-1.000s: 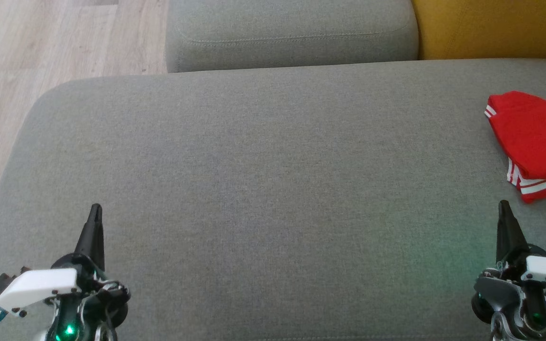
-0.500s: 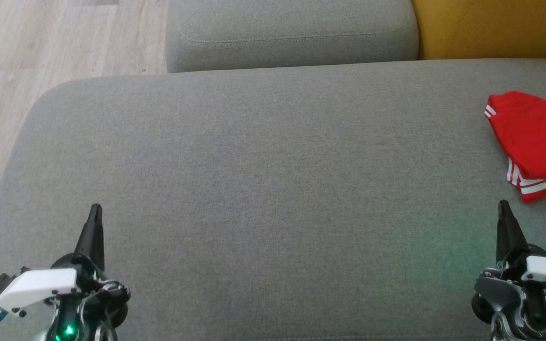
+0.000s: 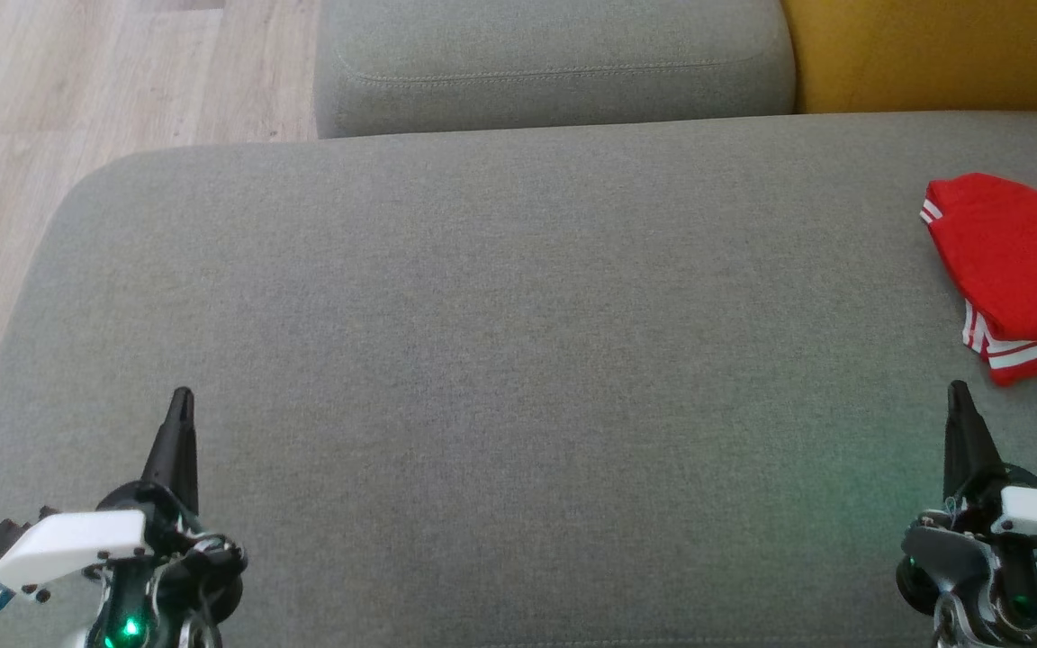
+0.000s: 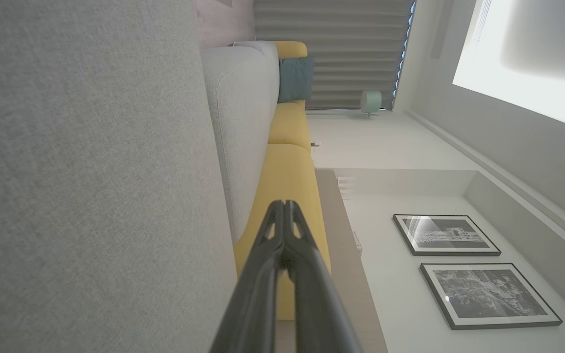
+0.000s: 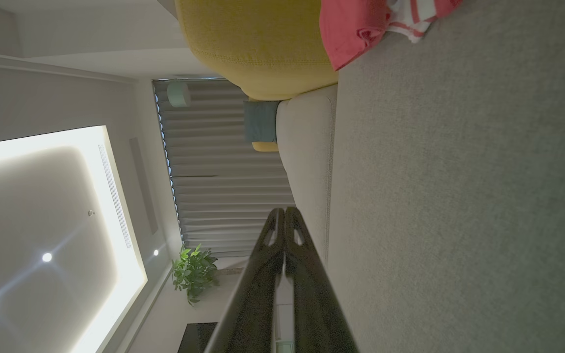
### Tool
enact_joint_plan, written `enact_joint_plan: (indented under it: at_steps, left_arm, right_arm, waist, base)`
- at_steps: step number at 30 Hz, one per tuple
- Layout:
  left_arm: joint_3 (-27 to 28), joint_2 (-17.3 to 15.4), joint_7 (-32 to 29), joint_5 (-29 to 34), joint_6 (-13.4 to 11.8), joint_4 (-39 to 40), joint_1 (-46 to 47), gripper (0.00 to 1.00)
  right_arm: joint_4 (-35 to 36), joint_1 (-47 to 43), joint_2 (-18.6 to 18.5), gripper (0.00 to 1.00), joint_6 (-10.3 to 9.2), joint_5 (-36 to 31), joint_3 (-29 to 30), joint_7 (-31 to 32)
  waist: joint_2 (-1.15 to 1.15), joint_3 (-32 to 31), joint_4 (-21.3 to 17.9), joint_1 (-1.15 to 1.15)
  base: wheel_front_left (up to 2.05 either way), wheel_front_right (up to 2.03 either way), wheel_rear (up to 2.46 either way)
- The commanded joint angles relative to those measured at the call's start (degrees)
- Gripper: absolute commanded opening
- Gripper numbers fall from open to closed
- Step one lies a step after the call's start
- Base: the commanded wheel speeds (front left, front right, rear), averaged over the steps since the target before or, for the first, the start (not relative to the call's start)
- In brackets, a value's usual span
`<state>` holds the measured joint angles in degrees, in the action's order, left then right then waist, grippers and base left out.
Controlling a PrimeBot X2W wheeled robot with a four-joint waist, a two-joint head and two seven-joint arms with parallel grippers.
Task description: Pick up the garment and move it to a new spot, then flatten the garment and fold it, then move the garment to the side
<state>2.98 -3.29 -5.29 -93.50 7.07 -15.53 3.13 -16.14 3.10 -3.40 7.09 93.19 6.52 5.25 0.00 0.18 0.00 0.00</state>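
The garment (image 3: 1018, 270) is red with white stripes and lies folded at the far right of the grey sofa seat (image 3: 500, 342), partly cut off by the head view's right edge. A corner of the garment (image 5: 361, 27) also shows at the top of the right wrist view. My right gripper (image 3: 958, 396) is shut and empty, its tip just below and left of the garment, apart from it. My left gripper (image 3: 181, 400) is shut and empty at the lower left, far from the garment. Each wrist view shows its gripper (image 4: 285, 206) (image 5: 284, 212) with fingers pressed together, holding nothing.
A grey back cushion (image 3: 554, 63) stands behind the seat, with a yellow cushion (image 3: 933, 54) to its right. Wooden floor (image 3: 77, 135) lies beyond the seat's left edge. The wide middle of the seat carries nothing.
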Motion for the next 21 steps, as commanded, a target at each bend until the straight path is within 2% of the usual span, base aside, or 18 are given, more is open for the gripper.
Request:
enact_joint_plan:
  at_steps: [1,21]
  left_arm:
    - [2.3,-0.5,-0.2,0.3,0.4,1.5,2.9,0.0]
    - [2.6,-0.3,-0.4,0.6,0.4,1.5,3.0,0.0]
  right_arm:
    - [2.2,3.0,-0.2,0.0,0.4,-0.2,-0.9,0.5]
    - [2.2,3.0,0.0,0.0,0.4,-0.4,-0.7,0.7]
  waist:
    - [0.0,0.0,0.0,0.0]
    - [0.0,0.0,0.0,0.0]
  base:
    - [0.0,0.0,0.0]
    - [0.0,0.0,0.0]
